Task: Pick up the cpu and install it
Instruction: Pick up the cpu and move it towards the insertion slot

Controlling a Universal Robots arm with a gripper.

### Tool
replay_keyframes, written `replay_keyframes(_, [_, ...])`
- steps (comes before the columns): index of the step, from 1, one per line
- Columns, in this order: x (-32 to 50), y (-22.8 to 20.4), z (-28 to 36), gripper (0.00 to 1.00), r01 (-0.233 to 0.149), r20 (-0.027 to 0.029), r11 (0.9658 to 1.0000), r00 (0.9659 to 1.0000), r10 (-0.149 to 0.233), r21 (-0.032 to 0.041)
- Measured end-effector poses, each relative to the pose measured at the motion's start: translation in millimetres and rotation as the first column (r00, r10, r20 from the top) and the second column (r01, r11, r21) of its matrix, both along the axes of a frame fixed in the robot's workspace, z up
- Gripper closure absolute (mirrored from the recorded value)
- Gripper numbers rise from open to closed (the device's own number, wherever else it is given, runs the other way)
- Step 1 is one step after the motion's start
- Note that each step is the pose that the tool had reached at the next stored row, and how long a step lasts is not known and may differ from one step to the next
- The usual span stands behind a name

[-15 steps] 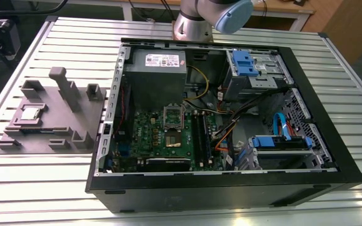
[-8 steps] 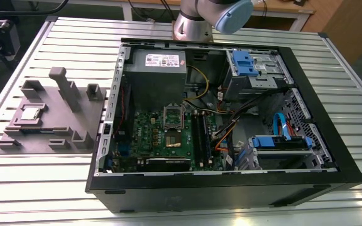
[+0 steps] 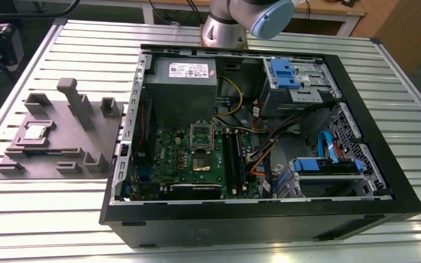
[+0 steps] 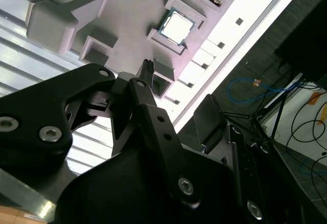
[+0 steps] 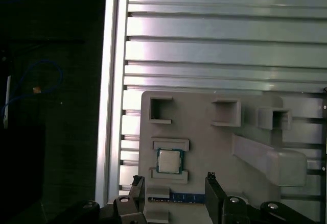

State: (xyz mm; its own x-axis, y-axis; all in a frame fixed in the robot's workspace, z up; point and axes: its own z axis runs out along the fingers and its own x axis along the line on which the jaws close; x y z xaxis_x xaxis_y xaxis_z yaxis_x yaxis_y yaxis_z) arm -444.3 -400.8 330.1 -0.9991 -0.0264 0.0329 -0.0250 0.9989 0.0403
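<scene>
The counter (image 3: 50, 241) of ribbed metal slats is running under everything, its near edge closest to the exterior view. On it the open computer case (image 3: 269, 224) is lying on its side and taking up the exterior view's right, with the green motherboard (image 3: 195, 159) facing up inside. Beside the case, to the exterior view's left, the grey moulded plate (image 3: 68, 143) is lying flat with its upright blocks.

The arm (image 3: 232, 22) is rising at the far side of the counter, beyond the case. In both wrist views the gripper (image 5: 173, 179) (image 4: 179, 81) is pointing down at the plate, released and carrying nothing, its fingers spread and hovering clear of the surface.

The cpu (image 3: 35, 133) (image 5: 169, 160) (image 4: 177, 26) is sitting face up in its shallow seat on the plate, between two low ledges and roughly in line with the gap between the fingers.

The pick looks barely begun. It is calling for a square, centred approach, with the fingers meeting the chip's two free edges rather than the ledges and closing gently enough that the thin chip is not tilting.
</scene>
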Motion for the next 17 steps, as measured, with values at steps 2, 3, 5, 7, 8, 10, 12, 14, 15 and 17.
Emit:
replay_keyframes(2, [0.0,0.0,-0.2,0.41,0.0,0.0009,1.0,1.0,0.0,-0.0021])
replay_keyframes(3, [0.0,0.0,-0.3,0.41,0.0,0.0014,1.0,1.0,0.0,-0.003])
replay_keyframes(5, [-0.1,0.0,-0.6,0.41,0.0,0.0036,1.0,1.0,0.0,-0.0065])
replay_keyframes(7, [-0.5,0.0,-1.1,0.41,0.0,0.0101,0.9999,0.9999,0.0,-0.0105])
replay_keyframes(8, [-0.6,0.0,-1.3,0.41,0.0,0.0147,0.9999,0.9999,0.0,-0.0124])
replay_keyframes(10, [-0.5,0.0,-1.3,0.41,0.0,0.0188,0.9999,0.9998,0.0,-0.0136])
replay_keyframes(12, [-0.5,0.0,-1.4,0.41,0.0,0.0191,0.9999,0.9998,0.0,-0.0136])
replay_keyframes(14, [-0.6,0.0,-1.3,0.41,0.0,0.0191,0.9999,0.9998,0.0,-0.0136])
replay_keyframes(15, [-0.6,0.0,-1.4,0.41,0.0,0.0192,0.9999,0.9998,0.0,-0.0136])
replay_keyframes(17, [-0.6,0.0,-1.4,0.41,0.0,0.0193,0.9999,0.9998,0.0,-0.0136])
